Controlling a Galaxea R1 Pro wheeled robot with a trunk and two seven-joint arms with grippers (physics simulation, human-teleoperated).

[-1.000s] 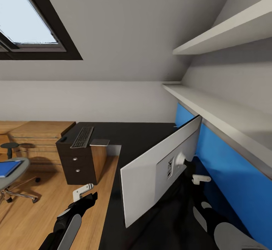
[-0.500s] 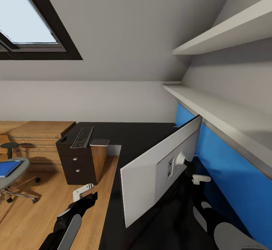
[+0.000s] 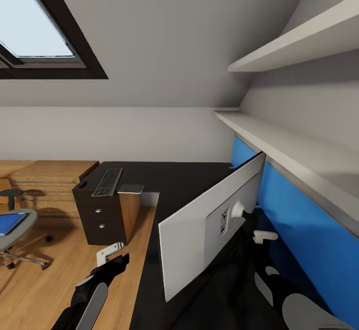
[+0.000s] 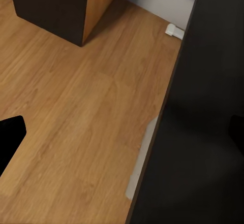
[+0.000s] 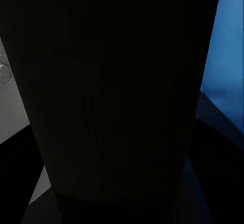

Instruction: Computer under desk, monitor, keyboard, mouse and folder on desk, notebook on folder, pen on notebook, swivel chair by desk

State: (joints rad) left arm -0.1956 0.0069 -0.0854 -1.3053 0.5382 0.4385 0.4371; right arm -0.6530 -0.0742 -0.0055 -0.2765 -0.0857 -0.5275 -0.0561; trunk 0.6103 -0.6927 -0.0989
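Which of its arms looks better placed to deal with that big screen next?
Probably the right: its pincer sits behind the monitor, by the stand, on the desk. The left pincer hangs over the floor.

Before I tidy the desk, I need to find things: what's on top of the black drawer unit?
On the drawer unit lies the keyboard, with a small dark object, likely the mouse, beside it and a flat grey item alongside. Inside the drawers cannot be seen.

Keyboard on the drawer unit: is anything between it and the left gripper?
Nothing visible: open wooden floor lies between the left gripper and the slim dark-grey keyboard on the black drawer unit.
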